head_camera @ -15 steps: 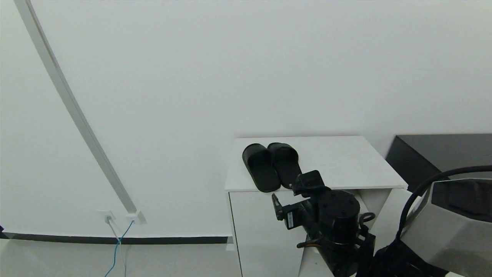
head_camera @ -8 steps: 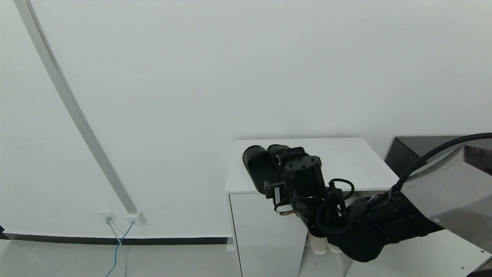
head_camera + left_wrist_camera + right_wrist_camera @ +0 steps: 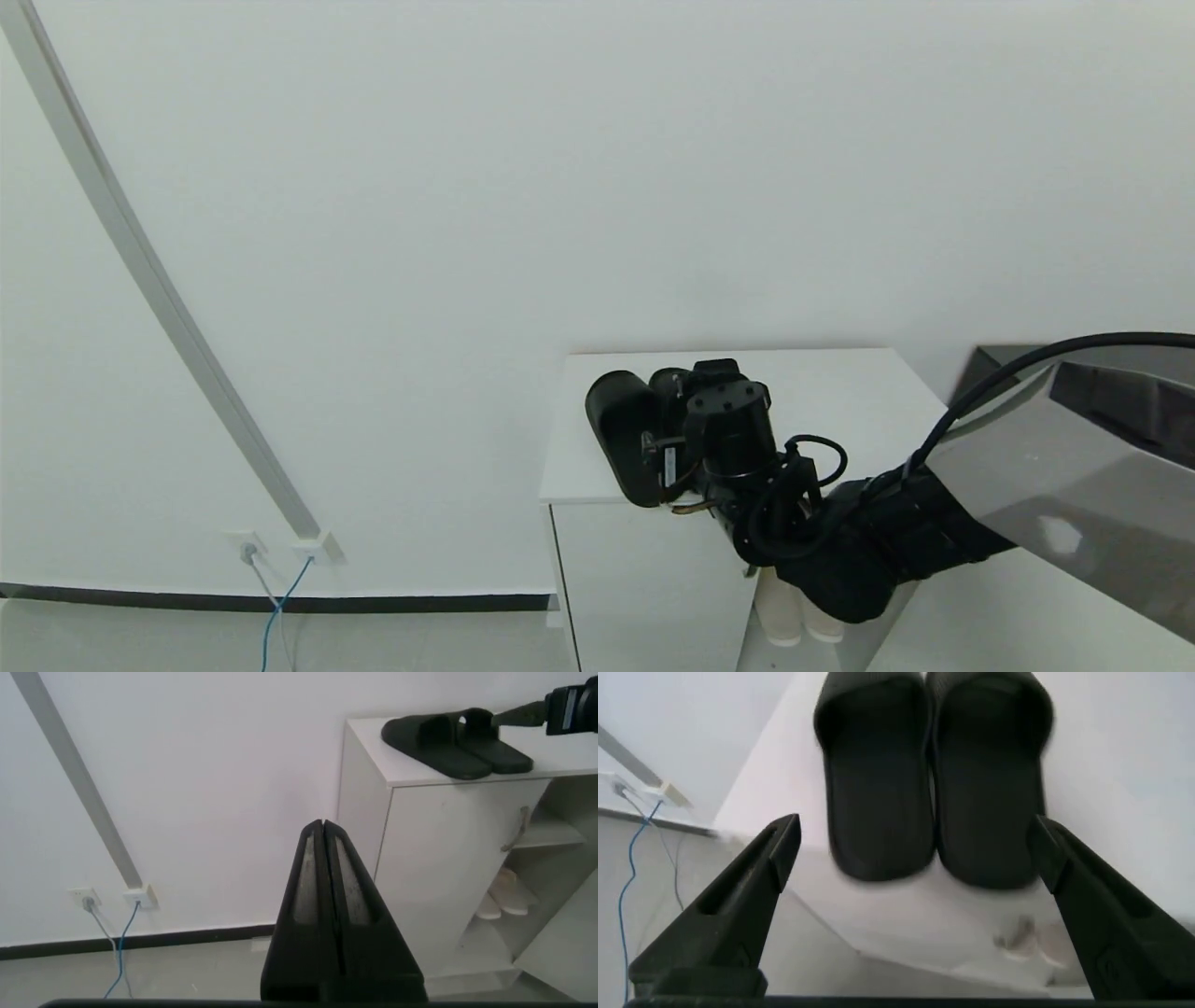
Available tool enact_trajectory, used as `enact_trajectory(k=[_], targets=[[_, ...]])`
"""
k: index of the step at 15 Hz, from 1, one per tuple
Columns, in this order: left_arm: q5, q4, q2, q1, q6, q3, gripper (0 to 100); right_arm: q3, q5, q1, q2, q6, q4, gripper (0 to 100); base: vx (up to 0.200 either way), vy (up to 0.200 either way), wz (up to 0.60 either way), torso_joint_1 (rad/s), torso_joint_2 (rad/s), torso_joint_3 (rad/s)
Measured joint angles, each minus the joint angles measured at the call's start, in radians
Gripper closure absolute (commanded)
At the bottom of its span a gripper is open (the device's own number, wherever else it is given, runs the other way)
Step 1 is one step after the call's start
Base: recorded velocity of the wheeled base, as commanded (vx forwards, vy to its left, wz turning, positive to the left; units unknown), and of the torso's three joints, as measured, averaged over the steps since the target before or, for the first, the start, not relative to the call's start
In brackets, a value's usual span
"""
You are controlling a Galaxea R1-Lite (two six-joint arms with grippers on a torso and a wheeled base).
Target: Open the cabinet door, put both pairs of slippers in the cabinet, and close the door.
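Item: black slippers (image 3: 621,448), paired side by side on cabinet top (image 3: 840,401), at its near left edge.
Right gripper (image 3: 915,835): fingers wide apart, flanking the pair's near ends.
Left gripper (image 3: 324,831): fingers together, well apart from the pair.
Suggested handling: centre on the pair, then squeeze both slippers together before lifting.

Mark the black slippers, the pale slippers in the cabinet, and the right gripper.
black slippers (image 3: 878,793), right wrist view, one footbed
pale slippers (image 3: 505,894), left wrist view, top surface
right gripper (image 3: 915,829), right wrist view, midway between fingertips
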Motion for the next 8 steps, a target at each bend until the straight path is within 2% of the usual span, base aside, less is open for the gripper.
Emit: enact_trajectory(k=[8], targets=[[0.000, 0.000, 0.000, 0.000, -0.003, 0.000, 100, -0.052, 0.002, -0.012, 0.111, -0.009, -0.066, 0, 0.000, 0.000, 0.00, 0.000, 0.00, 0.000]])
